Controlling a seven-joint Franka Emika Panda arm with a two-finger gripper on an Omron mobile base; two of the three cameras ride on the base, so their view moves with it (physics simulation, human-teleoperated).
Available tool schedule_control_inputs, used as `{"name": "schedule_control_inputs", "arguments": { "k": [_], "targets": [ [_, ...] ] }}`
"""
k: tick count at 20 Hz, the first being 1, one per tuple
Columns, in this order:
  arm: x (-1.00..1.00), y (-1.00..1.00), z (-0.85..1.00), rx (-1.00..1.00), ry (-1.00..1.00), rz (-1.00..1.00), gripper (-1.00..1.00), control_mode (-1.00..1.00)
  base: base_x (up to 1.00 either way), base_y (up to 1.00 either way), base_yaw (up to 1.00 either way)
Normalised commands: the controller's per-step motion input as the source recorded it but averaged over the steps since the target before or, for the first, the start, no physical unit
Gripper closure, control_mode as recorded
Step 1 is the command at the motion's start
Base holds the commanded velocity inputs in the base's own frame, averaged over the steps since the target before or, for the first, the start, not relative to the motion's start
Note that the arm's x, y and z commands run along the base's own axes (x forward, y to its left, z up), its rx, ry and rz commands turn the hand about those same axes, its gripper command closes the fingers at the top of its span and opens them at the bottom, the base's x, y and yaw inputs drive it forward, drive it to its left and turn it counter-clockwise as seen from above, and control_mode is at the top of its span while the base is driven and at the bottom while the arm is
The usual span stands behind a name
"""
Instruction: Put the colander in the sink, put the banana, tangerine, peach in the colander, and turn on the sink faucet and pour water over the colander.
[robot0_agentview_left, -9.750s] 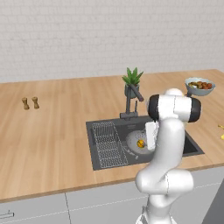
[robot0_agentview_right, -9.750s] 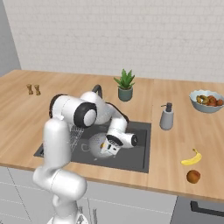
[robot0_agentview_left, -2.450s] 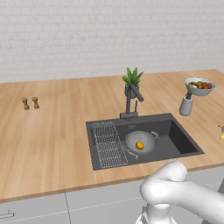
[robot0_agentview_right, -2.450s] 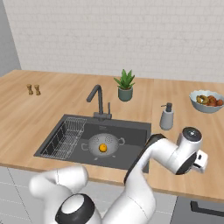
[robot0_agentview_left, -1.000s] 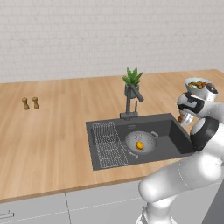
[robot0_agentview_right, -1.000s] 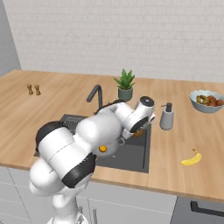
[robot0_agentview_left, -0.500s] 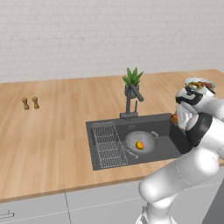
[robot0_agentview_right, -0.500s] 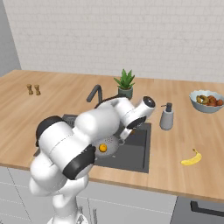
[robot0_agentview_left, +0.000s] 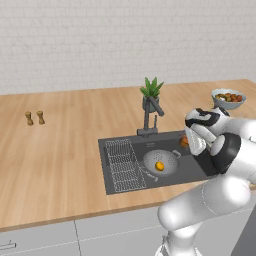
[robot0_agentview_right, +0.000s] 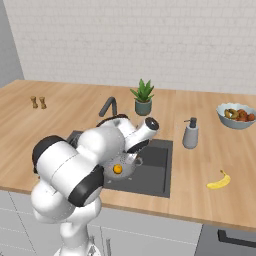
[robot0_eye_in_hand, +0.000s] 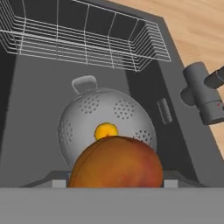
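Note:
The grey perforated colander (robot0_agentview_left: 167, 159) sits in the dark sink (robot0_agentview_left: 103, 150) to the right of the wire rack (robot0_agentview_left: 123, 165). The small yellow-orange tangerine (robot0_agentview_left: 159, 166) lies inside it. My gripper (robot0_agentview_left: 189, 143) hangs over the sink's right part, just right of the colander, shut on the reddish-orange peach (robot0_agentview_left: 184, 141). In the hand view the peach (robot0_eye_in_hand: 116, 165) fills the foreground above the colander (robot0_eye_in_hand: 83, 114) and the tangerine (robot0_eye_in_hand: 106, 130). The banana (robot0_agentview_right: 220, 180) lies on the counter right of the sink. The faucet (robot0_agentview_left: 150, 116) stands behind the basin, its spout angled over it.
A potted plant (robot0_agentview_left: 151, 93) stands behind the faucet. A soap dispenser (robot0_agentview_right: 190, 134) and a fruit bowl (robot0_agentview_right: 235, 116) are on the counter to the right. Two small shakers (robot0_agentview_left: 35, 118) stand far left. The arm's bulk rises at the sink's front edge.
The hand with the peach has swung left and down from above the right counter to just over the sink's right side. The colander and tangerine have not moved.

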Motion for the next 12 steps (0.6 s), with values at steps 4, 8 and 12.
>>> {"name": "schedule_control_inputs", "arguments": {
  "k": [4,8,12],
  "targets": [
    [0.00,0.43,-0.51,-0.03,-0.11,0.13,1.00,-1.00,0.00,0.00,0.00],
    [0.16,0.17,-0.45,-0.03,0.05,0.04,1.00,-1.00,0.00,0.00,0.00],
    [0.51,0.00,-0.34,-0.01,0.26,0.00,1.00,-1.00,0.00,0.00,0.00]
  ]
}}
